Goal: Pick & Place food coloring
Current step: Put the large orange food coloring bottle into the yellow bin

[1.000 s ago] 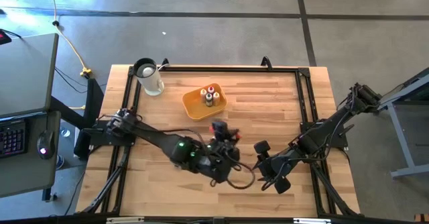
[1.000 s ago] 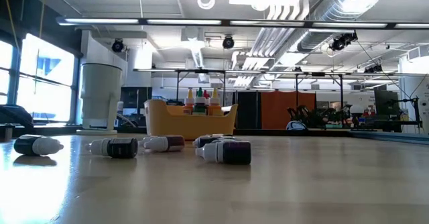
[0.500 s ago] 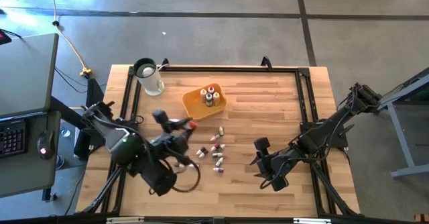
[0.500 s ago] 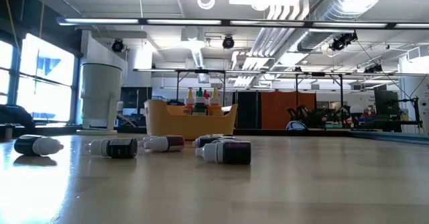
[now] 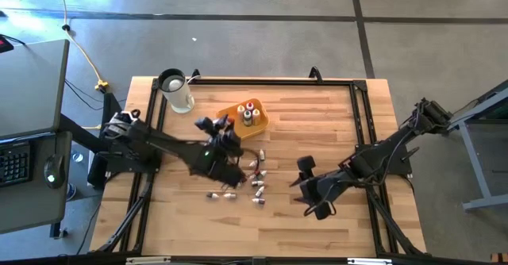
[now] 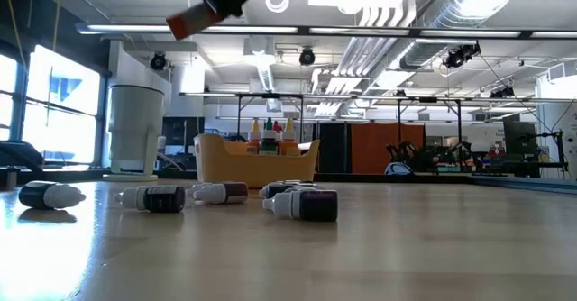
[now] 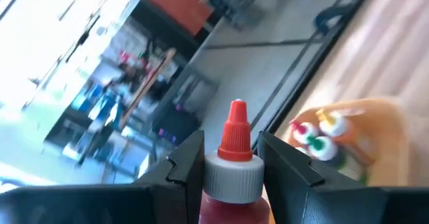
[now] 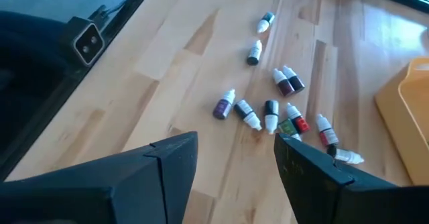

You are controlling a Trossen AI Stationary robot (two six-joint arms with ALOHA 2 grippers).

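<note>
High view: the left gripper [image 5: 216,127] hangs beside the tray [image 5: 230,120]; released early, its bottle could miss and roll among the bottles on the surface [image 5: 317,130].

Low view: the red bottle [image 6: 189,20] rides tilted, high above.

Left wrist view: jaws clamped at its collar.

Right wrist view: right gripper [image 8: 234,160] jaws apart, empty, over loose bottles [image 8: 271,113].

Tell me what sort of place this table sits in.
Probably an industrial lab or workshop: bare ceiling ducts and strip lights overhead, a concrete floor, and a desk with a keyboard beside the wooden table.
</note>
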